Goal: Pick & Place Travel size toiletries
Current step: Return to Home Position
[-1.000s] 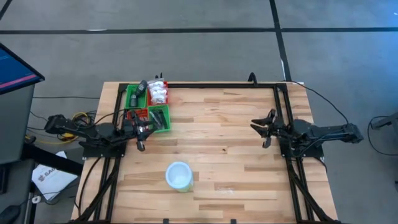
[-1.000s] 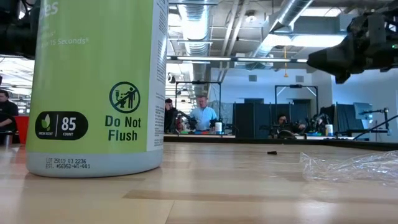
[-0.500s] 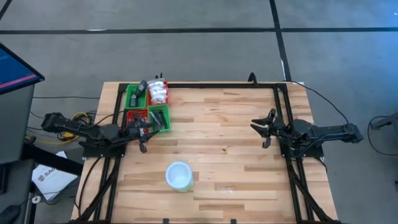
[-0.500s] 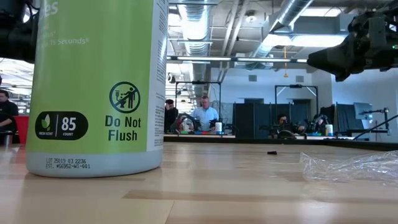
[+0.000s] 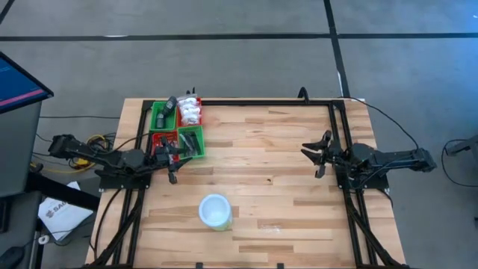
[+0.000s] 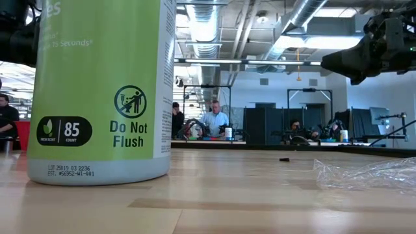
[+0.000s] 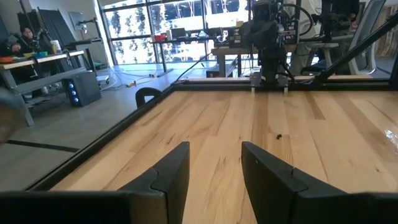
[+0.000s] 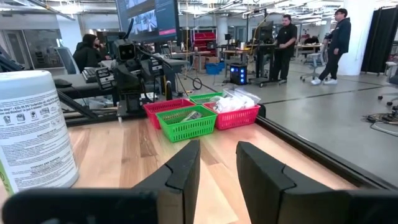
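Though binned, toiletries [image 5: 191, 113] beside left gripper [image 5: 172, 158]

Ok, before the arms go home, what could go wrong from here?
The part-shut left gripper hangs at the near edge of the baskets; a low retreat might snag or drag them.
The wipes tub fills much of the low view, so trouble behind it could go unseen.
Loose clear film lies on the table and might catch a passing finger.
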Robot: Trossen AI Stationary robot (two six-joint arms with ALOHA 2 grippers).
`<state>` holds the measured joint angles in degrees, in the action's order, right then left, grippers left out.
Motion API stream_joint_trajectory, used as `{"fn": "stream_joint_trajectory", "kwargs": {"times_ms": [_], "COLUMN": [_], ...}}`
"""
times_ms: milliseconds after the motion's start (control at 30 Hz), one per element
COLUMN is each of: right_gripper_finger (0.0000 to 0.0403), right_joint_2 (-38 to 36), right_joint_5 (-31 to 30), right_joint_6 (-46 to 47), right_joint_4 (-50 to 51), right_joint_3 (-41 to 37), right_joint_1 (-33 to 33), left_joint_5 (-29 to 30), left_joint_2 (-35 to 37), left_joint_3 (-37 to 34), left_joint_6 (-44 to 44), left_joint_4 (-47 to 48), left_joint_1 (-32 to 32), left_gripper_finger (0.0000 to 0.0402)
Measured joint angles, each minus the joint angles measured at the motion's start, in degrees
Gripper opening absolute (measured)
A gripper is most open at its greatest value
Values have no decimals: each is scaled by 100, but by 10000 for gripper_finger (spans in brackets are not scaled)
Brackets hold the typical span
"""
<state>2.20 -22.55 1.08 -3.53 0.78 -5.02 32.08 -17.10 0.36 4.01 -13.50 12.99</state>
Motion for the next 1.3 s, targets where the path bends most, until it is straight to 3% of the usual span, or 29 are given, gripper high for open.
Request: {"fn": "stream_joint_trajectory", "kwargs": {"times_ms": [1300], "right_gripper_finger": [98], "right_joint_2": [0], "right_joint_5": [0], "right_joint_6": [0], "right_joint_4": [3], "right_joint_3": [6], "right_joint_1": [0], "left_joint_5": [0], "left_joint_2": [0], "left_joint_3": [0], "left_joint_6": [0], "left_joint_4": [-87], "left_joint_1": [0], "left_gripper_finger": [136]}}
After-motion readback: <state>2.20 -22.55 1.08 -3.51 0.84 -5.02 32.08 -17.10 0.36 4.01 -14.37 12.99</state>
